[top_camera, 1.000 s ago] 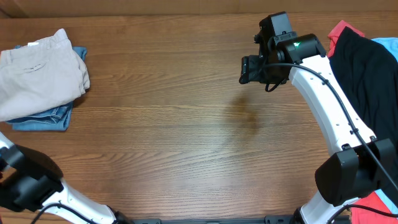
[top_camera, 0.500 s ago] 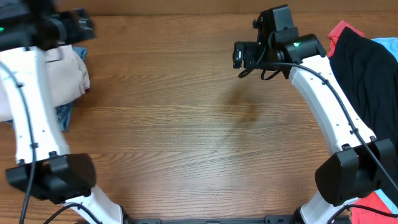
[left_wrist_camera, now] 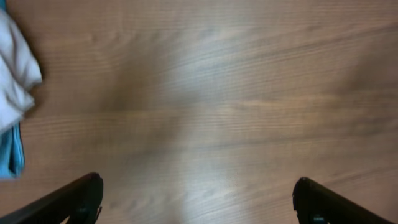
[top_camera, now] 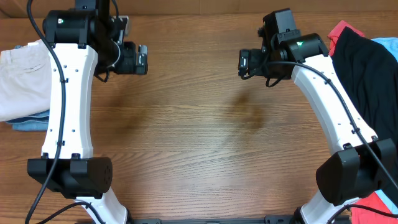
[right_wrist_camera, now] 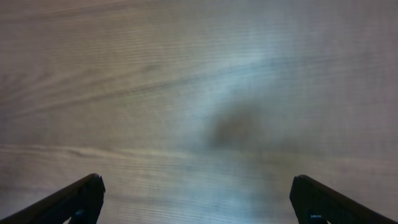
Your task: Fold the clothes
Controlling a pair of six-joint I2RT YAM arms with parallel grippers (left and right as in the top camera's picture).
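While spread fingers [left_wrist_camera: 74,200] hover above table [top_camera: 199,155], khaki shorts [top_camera: 22,81] left, black garment [top_camera: 364,74] right.

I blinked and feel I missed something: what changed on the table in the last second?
The left gripper swung in from beyond the overhead picture's left edge, passed over the shorts and now hangs open above the table, holding nothing. The right gripper barely shifted, open and empty. The shorts, the blue garment beneath them and the black pile stayed put.
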